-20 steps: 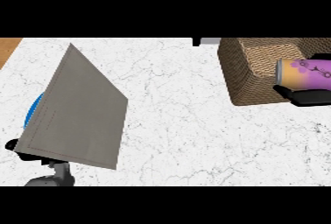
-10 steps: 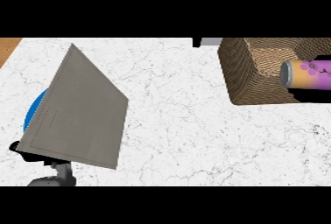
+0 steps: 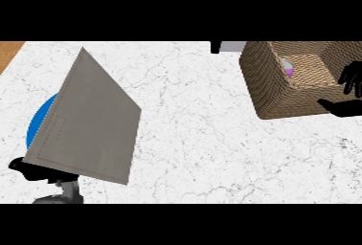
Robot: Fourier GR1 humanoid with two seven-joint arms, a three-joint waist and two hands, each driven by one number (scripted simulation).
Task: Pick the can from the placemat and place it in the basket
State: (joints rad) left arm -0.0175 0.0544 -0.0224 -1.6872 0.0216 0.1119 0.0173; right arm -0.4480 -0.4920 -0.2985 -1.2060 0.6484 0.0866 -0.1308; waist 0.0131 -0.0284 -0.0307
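My white marble counter [image 3: 198, 143] carries a grey placemat [image 3: 88, 119] and a wicker basket [image 3: 272, 91]. My right hand [image 3: 350, 88] hangs spread beside the basket, holding nothing; the can [image 3: 288, 67] lies inside.

Bare marble counter [image 3: 198, 143] lies open between the raised grey placemat [image 3: 88, 122] at the left and the wicker basket [image 3: 272, 91] at the upper right. The right hand [image 3: 346, 93] crowds the basket's right side.
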